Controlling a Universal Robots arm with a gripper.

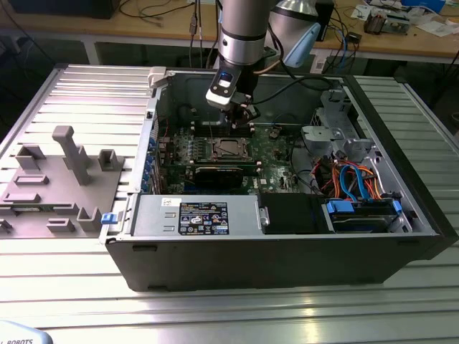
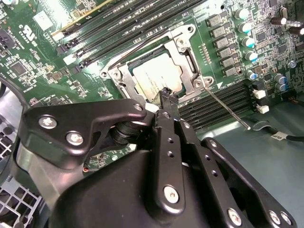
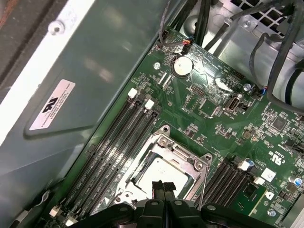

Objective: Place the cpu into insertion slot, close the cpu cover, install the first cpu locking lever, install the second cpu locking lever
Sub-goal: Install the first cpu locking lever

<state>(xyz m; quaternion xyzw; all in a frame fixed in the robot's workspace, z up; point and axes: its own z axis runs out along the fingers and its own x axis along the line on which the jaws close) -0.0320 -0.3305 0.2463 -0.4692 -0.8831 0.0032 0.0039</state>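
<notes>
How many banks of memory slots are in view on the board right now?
2. One bank lies between the cpu cover and the case wall; the other bank lies on the cover's opposite side. The gripper may hide more.

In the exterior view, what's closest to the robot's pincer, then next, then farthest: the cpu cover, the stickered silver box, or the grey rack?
Starting from the pincer:
1. cpu cover, just under the pincer, inside the case.
2. silver box, along the case's front wall.
3. grey rack, outside the case, on the exterior view's left.
</notes>
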